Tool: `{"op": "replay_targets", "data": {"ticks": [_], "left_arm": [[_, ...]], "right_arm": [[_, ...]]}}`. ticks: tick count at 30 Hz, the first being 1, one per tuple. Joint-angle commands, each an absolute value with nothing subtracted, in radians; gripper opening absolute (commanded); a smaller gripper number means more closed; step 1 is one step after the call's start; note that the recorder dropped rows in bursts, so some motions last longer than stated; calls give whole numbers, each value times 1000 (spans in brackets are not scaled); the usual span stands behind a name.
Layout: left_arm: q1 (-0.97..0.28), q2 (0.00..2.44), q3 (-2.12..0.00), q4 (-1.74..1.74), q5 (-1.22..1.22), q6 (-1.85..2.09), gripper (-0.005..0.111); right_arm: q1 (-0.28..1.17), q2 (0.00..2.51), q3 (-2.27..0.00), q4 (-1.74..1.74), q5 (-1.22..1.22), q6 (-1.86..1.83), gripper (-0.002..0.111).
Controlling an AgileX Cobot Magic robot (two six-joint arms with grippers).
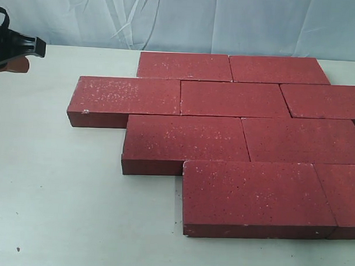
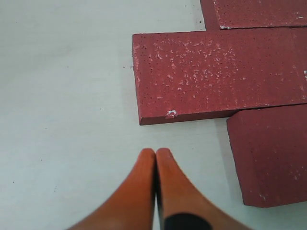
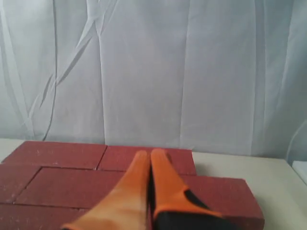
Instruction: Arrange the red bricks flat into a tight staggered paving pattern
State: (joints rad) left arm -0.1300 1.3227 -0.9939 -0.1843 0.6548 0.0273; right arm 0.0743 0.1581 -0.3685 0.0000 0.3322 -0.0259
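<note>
**Bricks laid in staggered rows, both tools pressed together and empty**

The bricks (image 1: 231, 100) lie flat on the counter (image 1: 59, 193) in four offset rows with joints that look tight, though the right side runs out of the exterior view. The left tool (image 2: 155, 153), tips pressed together and pinching nothing, hangs over bare counter just beside the corner of the end brick (image 2: 216, 72) that juts out of the second row. The right tool (image 3: 149, 154), also pressed together, sits above the far rows facing the curtain (image 3: 144, 72); whether it touches a brick I cannot tell. The paving looks nearly done, so the main risk is disturbance. A push on that end brick off its middle would likely twist it and open a wedge-shaped joint, and too strong a shove could slide the whole row and spoil the stagger.
</note>
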Motion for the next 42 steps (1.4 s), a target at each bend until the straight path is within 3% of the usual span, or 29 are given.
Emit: {"op": "replay_targets", "data": {"ticks": [1,18,36,42], "left_arm": [[-132,1314,-992,-183,649,27,0],[-132,1314,-992,-175,651,27,0],[-132,1312,-992,-140,651,27,0],[-132,1271,-992,-102,648,27,0]], "right_arm": [[70,89,-251,-16,325,-24,-1],[70,0,0,-16,364,-24,-1],[70,0,0,-16,357,-24,-1],[9,0,0,-14,357,-24,-1]]}}
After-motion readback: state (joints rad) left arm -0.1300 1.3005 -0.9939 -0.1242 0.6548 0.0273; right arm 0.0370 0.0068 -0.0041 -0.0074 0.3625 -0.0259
